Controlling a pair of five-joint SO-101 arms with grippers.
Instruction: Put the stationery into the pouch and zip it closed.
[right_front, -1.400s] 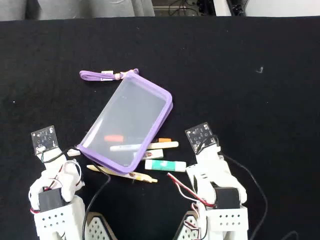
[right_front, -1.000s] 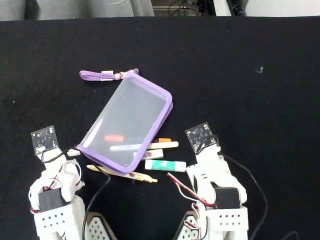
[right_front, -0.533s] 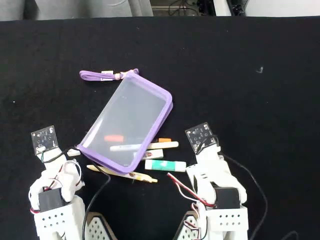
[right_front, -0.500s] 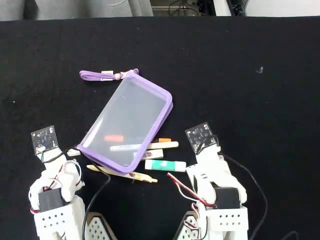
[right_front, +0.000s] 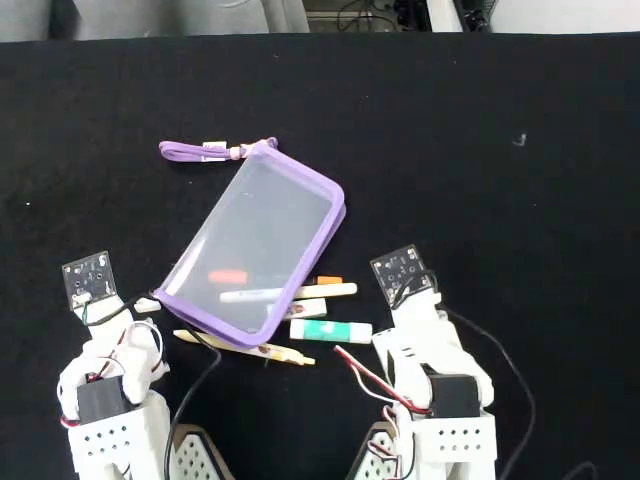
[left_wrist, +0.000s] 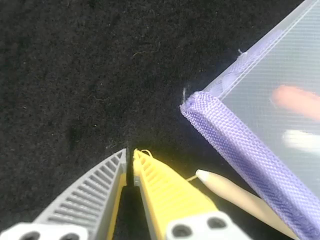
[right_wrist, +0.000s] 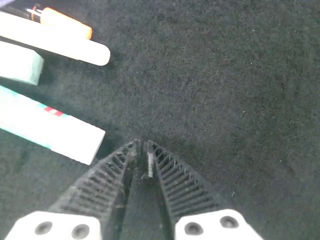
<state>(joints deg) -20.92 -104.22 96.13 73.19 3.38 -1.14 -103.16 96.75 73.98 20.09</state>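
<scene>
Pouch (right_front: 255, 245) flat on bench (right_front: 500, 200). Pens (right_front: 325, 291), glue stick (right_front: 330, 330) loose just beside pouch's near edge. Left tool (left_wrist: 131, 160) and right tool (right_wrist: 141, 150) closed, empty. Packing and zipping apparently all left.

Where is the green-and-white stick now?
High view: the stick lies right of the pouch's near corner, beside the right gripper, nearer the arms than the cream pen.

Nothing moves between the earlier views and now: the pouch (right_front: 258, 245), the stationery (right_front: 330, 329) at its 5 o'clock corner, the left gripper (left_wrist: 131, 154) and the right gripper (right_wrist: 142, 145) keep their places.
</scene>
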